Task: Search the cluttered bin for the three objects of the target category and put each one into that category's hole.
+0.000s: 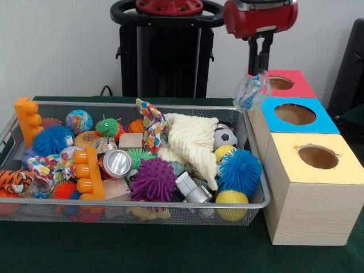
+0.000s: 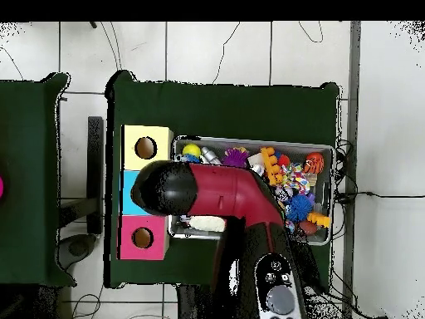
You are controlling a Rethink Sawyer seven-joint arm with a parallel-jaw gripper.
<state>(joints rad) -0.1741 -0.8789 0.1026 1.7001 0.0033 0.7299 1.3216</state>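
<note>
Hanging upright over the bin's edge — claw (image 1: 257,77) gripping clear ball (image 1: 252,91).

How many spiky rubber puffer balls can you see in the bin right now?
6 clearly: blue puffer ball at left, small green one toward the back, another green one in the middle, purple one front centre, blue one at right, orange one front left. Others may be buried in the bin.

You're seeing hole (image 1: 294,114) showing bright blue surround, bin (image 1: 170,206) gleaming silver mesh, spiky ball (image 1: 152,180) glowing purple, cloth (image 1: 193,142) lying cream.
</note>
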